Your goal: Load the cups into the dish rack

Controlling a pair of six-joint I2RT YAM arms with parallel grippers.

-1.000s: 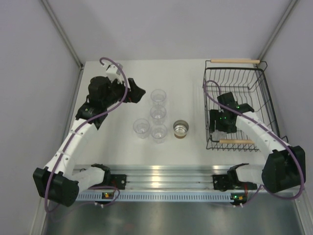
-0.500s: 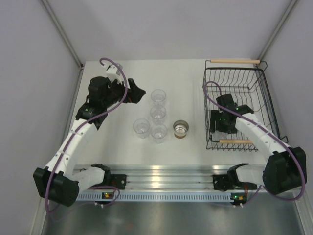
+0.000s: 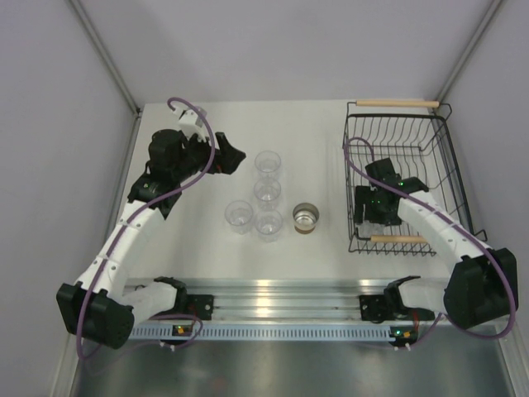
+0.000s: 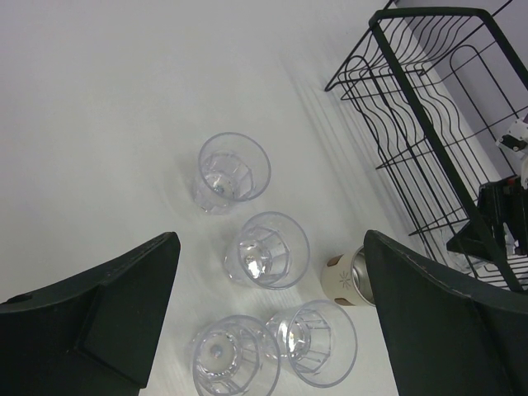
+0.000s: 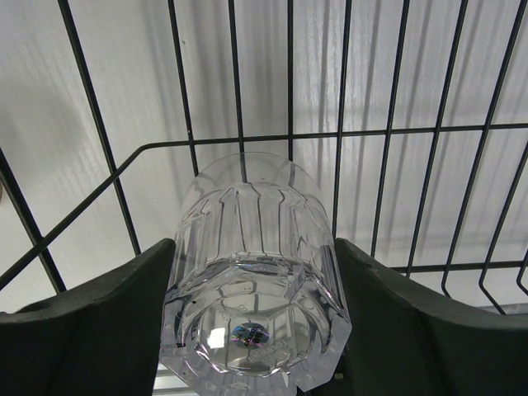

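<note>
Four clear cups stand upright in a cluster mid-table: one at the back [image 3: 268,162], one behind the front pair [image 3: 266,191], and two in front [image 3: 239,215] [image 3: 269,223]. A short tan-brown cup [image 3: 307,217] with a shiny inside stands to their right. My left gripper [image 3: 230,157] hovers open just left of the back cup; its wrist view looks down on the cluster [image 4: 267,249] and the tan cup [image 4: 346,276]. My right gripper [image 3: 366,207] is inside the black wire dish rack [image 3: 442,165], shut on a fifth clear cup [image 5: 247,206], base toward the camera, just above the rack wires [image 5: 290,74].
The rack has a wooden handle at the far end [image 3: 397,103] and another at the near end [image 3: 399,239]. Grey walls enclose the table on the left, back and right. A metal rail [image 3: 281,294] with the arm bases runs along the near edge.
The right gripper has shifted very slightly inside the rack with the cup still held. The left arm and the cups on the table have not moved.
</note>
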